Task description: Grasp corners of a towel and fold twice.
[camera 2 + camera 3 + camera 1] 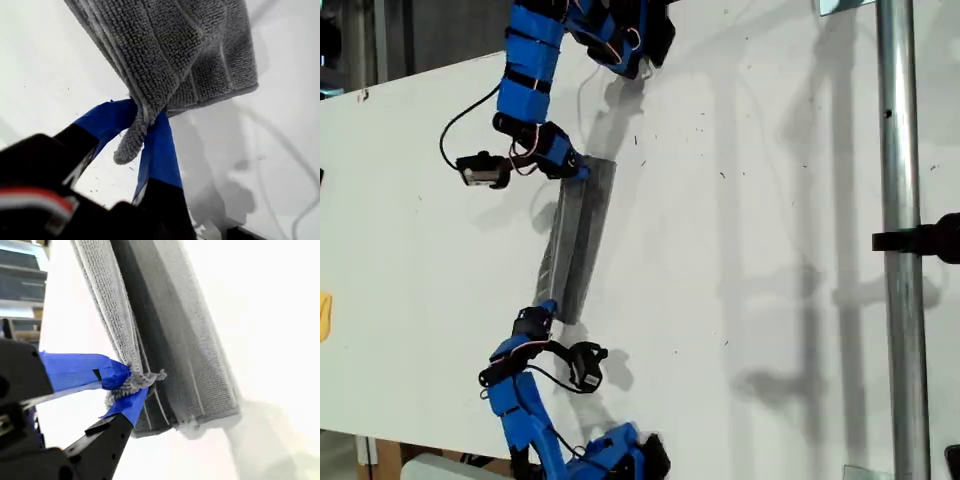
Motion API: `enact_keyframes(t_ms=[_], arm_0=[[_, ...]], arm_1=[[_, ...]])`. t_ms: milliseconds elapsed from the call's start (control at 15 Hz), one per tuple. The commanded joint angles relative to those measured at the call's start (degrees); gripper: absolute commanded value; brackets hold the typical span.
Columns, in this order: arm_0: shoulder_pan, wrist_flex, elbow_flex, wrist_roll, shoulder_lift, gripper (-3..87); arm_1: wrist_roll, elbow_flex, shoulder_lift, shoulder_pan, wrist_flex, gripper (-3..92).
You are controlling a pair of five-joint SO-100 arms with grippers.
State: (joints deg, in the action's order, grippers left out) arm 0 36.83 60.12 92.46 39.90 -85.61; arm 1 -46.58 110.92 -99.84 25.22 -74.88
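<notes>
In the exterior view there is one grey towel; it is doubled into a long thin strip over the white table, a bit toward the exterior view's left. There are two blue arms; one arm comes in from the top of the exterior view and holds the strip's upper end; the other arm comes in from the bottom and holds the lower end. The strip runs tight between them. I cannot tell which arm is first and which is second. One shiny metal pole stands at the exterior view's right; it throws a long shadow on the table.

In the first wrist view my first gripper is pinched tight on the towel; two blue jaws squeeze a bunched bit of cloth, and a little tip sticks out past them. The rest of the cloth hangs in folds above the white table; its shadow falls there.

In the second wrist view my second gripper is clamped on the towel too; its two blue jaws bite the edge near one end. The cloth goes away from the jaws in layers, with thin pale stripes; the white table is behind it.
</notes>
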Motion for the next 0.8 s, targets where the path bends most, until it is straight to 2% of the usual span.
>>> enact_keyframes(t_ms=[0,267,333,400,467,533,733], arm_0=[[0.7,-1.8,-0.1,0.5,2.5,-2.9],[3.0,-3.5,0.9,3.2,9.6,-2.8],[3.4,-2.3,1.3,4.0,9.6,-2.4],[3.5,0.9,1.0,4.5,7.7,4.6],[3.5,4.2,0.9,4.3,4.1,18.7],[3.8,7.8,0.8,3.9,-0.5,29.5],[4.2,18.5,3.2,3.3,-17.3,37.8]], arm_1=[[-1.6,2.4,4.0,-1.0,6.6,-0.3],[-2.3,2.3,14.2,-2.2,13.8,-0.3],[-2.5,0.3,15.1,-3.3,11.9,-0.3],[-3.3,-1.7,13.7,-3.7,7.1,-0.3],[-4.5,-2.4,9.8,-3.1,1.4,12.0],[-4.8,-2.4,4.9,-1.9,-4.1,37.3],[-9.3,-0.4,-11.7,1.7,-18.3,43.1]])
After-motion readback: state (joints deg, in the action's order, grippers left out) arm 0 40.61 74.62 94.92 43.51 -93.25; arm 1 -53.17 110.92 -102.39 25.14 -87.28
